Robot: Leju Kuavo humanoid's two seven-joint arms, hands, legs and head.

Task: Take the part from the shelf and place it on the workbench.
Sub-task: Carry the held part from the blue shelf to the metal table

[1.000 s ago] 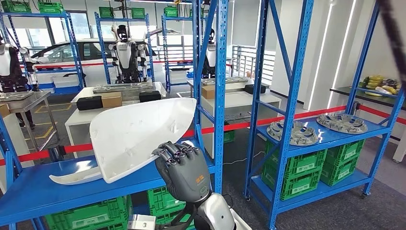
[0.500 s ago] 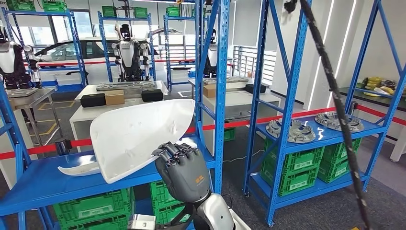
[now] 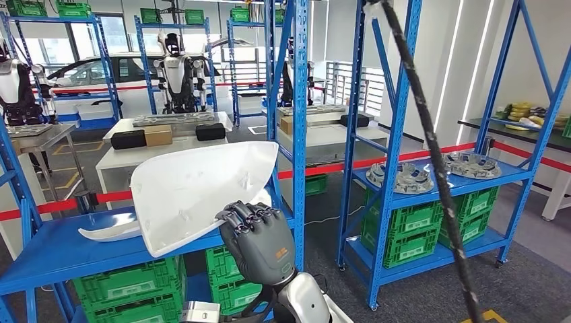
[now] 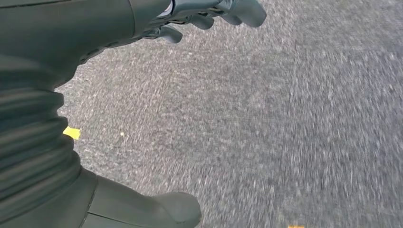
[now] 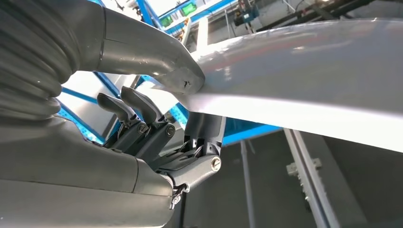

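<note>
White part [image 3: 195,192]: lifted above blue shelf [image 3: 47,259], lower edge hidden behind right hand [image 3: 259,239].
Right hand: thumb and fingers clamp part's rim.
Left hand [image 4: 62,95]: fingers spread, holding nothing, over blurred grey floor [image 4: 266,133].
Room: blue racks, green crates [image 3: 404,235].

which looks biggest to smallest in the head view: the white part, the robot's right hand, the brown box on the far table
1. white part
2. right hand
3. brown box
The box sits far back, so its small look owes much to distance.
</note>
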